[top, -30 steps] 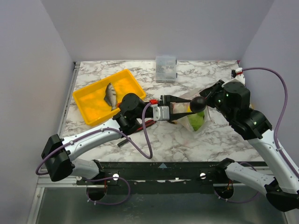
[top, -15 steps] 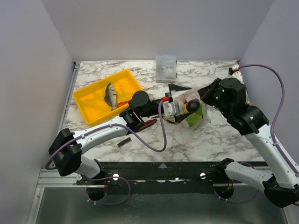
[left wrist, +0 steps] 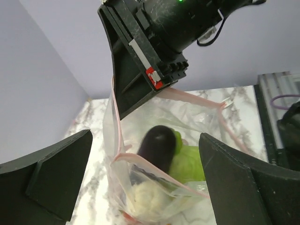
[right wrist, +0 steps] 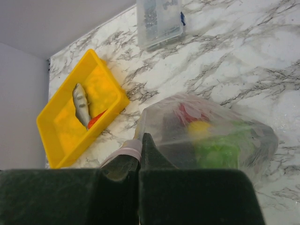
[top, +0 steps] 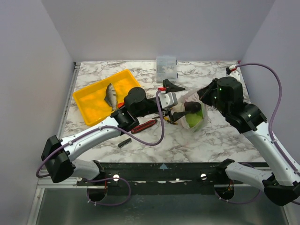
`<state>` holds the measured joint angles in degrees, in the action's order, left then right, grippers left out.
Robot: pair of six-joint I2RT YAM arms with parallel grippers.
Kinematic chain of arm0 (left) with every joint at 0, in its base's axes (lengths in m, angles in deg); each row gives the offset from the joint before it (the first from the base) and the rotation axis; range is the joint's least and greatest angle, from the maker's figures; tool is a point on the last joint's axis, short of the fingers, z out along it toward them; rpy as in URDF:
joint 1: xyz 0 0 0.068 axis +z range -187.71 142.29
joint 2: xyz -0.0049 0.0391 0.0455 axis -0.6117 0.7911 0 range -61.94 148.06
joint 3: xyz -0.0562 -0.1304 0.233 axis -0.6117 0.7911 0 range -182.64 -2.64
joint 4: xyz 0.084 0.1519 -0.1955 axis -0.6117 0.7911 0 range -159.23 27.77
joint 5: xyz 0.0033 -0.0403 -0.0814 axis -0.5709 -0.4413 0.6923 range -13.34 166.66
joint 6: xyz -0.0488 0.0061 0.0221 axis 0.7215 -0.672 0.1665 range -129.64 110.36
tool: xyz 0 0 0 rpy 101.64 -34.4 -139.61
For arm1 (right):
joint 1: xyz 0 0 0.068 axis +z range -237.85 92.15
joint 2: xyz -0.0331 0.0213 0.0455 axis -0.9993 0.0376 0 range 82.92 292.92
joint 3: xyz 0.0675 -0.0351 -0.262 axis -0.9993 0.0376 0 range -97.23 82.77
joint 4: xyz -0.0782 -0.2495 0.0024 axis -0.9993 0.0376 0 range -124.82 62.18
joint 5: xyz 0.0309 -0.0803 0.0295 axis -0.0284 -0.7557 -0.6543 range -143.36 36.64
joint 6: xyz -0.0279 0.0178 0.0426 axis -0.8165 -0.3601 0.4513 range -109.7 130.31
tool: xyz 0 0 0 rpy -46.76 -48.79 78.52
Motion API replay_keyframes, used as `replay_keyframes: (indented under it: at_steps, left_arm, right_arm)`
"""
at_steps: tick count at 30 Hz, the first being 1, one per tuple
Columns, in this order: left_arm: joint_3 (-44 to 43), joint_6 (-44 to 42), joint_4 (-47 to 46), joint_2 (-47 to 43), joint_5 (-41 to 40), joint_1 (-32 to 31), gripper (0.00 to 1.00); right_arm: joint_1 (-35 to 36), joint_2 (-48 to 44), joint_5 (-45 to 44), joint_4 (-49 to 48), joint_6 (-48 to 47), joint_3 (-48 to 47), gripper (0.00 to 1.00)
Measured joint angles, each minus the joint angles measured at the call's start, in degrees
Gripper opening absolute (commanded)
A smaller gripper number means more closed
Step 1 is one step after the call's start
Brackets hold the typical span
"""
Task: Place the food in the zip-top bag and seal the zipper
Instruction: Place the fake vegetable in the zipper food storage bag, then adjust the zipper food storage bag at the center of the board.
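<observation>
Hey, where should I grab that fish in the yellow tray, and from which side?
Take the fish across its narrow middle, coming straight down from above: it lies flat across the tray floor, with only its ends close to the walls, so both sides look reachable.

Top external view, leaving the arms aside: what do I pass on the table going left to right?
The grey fish lying in the yellow tray → red-handled tool → small clear box at the back → zip-top bag with food inside.
</observation>
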<state>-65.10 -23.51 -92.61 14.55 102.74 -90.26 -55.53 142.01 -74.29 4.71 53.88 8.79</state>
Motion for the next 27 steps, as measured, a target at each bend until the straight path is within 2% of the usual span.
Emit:
replay_keyframes:
  at_steps: [4, 9, 12, 14, 17, 20, 27]
  left_arm:
    - [-5.25, 8.2, 8.72, -0.92, -0.2, 0.07, 0.81]
    - [-12.92, 22.47, 19.8, -2.91, -2.56, 0.07, 0.8]
    - [-14.47, 30.08, 26.16, -4.11, -3.61, 0.11, 0.78]
    - [-14.43, 35.15, 30.1, -4.31, -3.65, 0.31, 0.7]
    - [-12.79, 40.81, 33.2, -4.28, -3.61, 0.48, 0.57]
    - [-10.47, 45.18, 33.75, -4.13, -3.63, 0.61, 0.5]
    - [-8.17, 51.1, 32.39, -1.2, -3.23, 0.68, 0.52]
  right_arm:
    - [0.0, 0.11, 0.0, 0.02, -0.13, 0.0, 0.01]
    - [0.0, 0.31, 0.0, 0.02, -0.72, 0.0, 0.01]
    - [0.0, 0.37, 0.28, -0.07, -2.56, 0.0, 0.01]
    - [0.0, 0.37, 0.7, -0.35, -4.46, 0.0, 0.01]
    - [0.0, 0.37, 0.9, -0.42, -6.93, 0.0, 0.01]
    - [0.0, 0.48, 1.44, -0.39, -9.64, 0.0, 0.01]
    - [0.0, 0.81, 4.83, -0.35, -14.36, 0.0, 0.0]
